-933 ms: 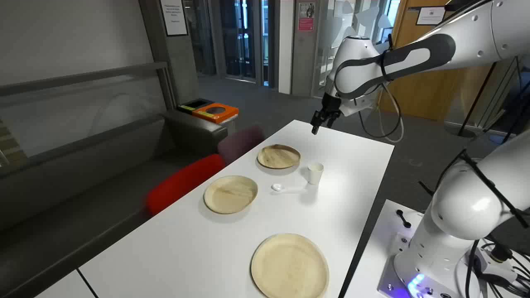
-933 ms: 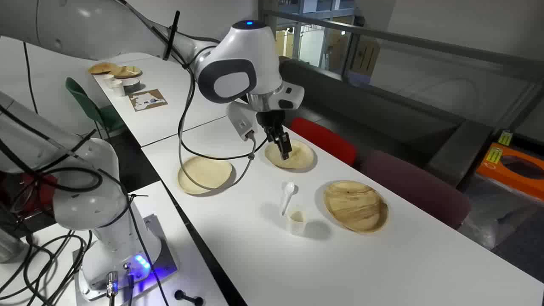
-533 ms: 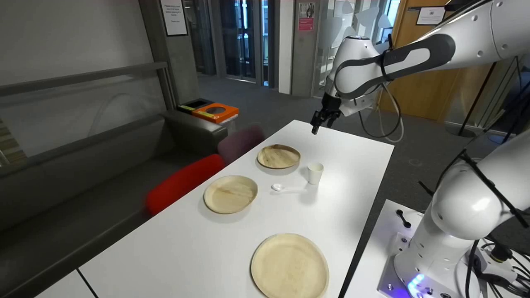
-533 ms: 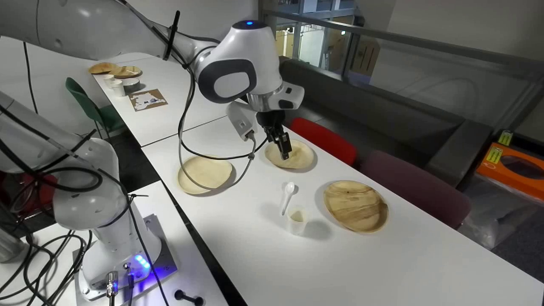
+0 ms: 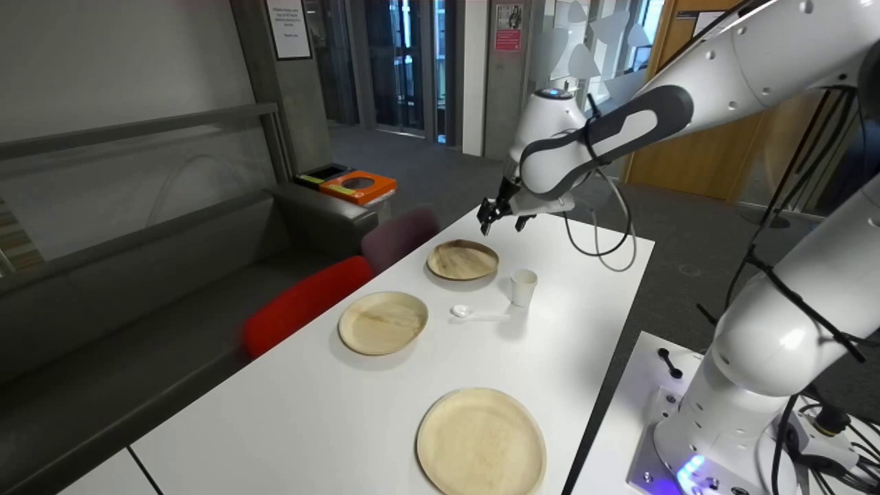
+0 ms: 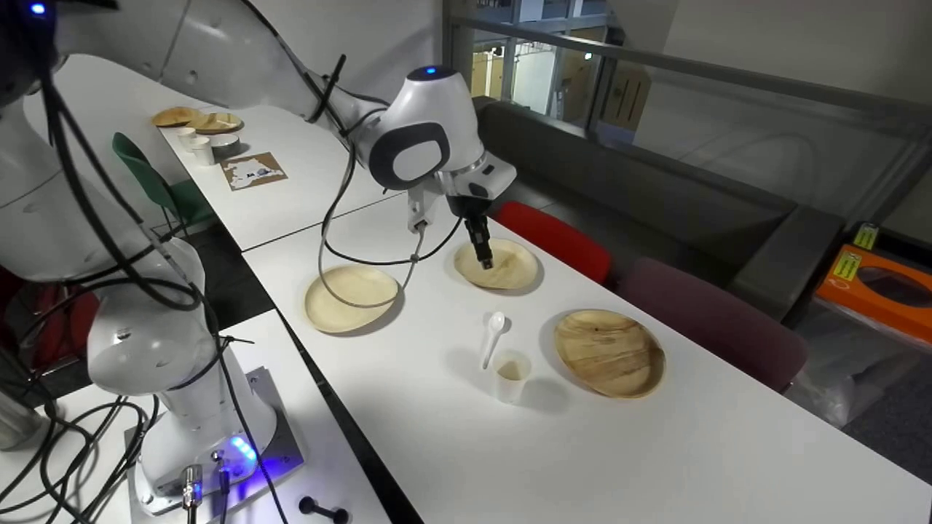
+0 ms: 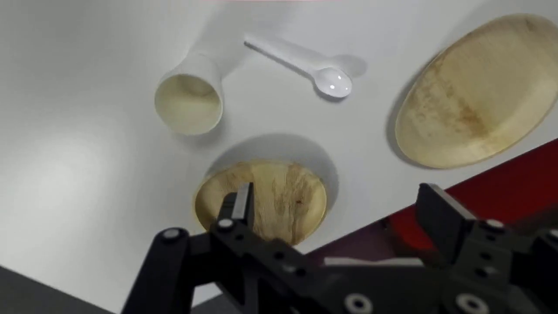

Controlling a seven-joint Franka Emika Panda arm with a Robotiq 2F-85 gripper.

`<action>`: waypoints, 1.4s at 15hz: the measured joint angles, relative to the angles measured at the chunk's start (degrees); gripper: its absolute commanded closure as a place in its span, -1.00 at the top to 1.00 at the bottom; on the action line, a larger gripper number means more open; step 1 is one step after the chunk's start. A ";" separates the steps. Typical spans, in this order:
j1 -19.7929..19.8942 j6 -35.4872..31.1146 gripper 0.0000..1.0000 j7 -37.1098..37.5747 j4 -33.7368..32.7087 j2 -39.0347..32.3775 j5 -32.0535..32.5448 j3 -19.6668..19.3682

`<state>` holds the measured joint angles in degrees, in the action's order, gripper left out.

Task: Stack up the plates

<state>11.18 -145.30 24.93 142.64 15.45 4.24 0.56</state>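
Note:
Three pale tan plates lie apart on the white table. The larger plate (image 5: 481,443) is nearest the robot base, also in an exterior view (image 6: 351,295). A smaller plate (image 5: 383,323) lies by the red chair; it shows in the wrist view (image 7: 484,96). A darker-grained smaller plate (image 5: 463,260) lies farther along, also in an exterior view (image 6: 610,354). My gripper (image 5: 502,228) is open and empty, above the table near the grained plate. In the wrist view, one finger (image 7: 242,205) covers part of the grained plate (image 7: 283,196). The larger plate is out of the wrist view.
A pale cup (image 5: 523,289) and a white spoon (image 5: 474,315) stand between the plates, both also in the wrist view. Red (image 6: 557,240) and purple (image 6: 710,320) chairs line the table's far edge. More plates and cups (image 6: 202,151) stand on the farther table.
The arm has swung over the table; in an exterior view my gripper moved left and slightly down, closer to the grained plate, and its wrist turned. The plates, cup and spoon have not moved.

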 measured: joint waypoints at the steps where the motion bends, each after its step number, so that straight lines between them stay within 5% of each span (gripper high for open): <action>1: 0.28 0.00 1.00 4.71 -0.71 -2.90 0.03 2.01; 6: -4.91 3.43 1.00 19.80 -7.41 -16.47 -4.62 4.48; 9: -7.84 6.55 1.00 20.28 -11.59 -21.13 -9.63 4.15; 21: -9.99 5.38 1.00 22.40 -13.78 -25.27 -12.98 2.45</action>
<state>1.20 -139.92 47.33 128.86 -9.82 -8.74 3.01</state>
